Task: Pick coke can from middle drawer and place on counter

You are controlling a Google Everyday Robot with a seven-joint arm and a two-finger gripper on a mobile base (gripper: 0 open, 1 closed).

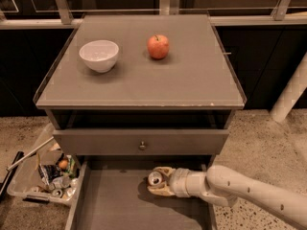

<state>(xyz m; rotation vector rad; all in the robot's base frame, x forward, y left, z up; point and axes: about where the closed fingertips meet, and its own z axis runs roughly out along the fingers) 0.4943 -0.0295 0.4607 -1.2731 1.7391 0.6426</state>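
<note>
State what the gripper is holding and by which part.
The gripper, down in the middle drawer, holds the coke can by its side wall, fingers either side.

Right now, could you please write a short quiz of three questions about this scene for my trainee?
1. True or false: the apple lies inside the bowl on the counter.
2. Where is the can? A: on the counter. B: in the open drawer. C: in the bowl.
3. Short answer: which thing is the tool at?

Key
1. False: the apple sits on the counter, apart from the bowl.
2. B.
3. The can, low in the open drawer.
</note>
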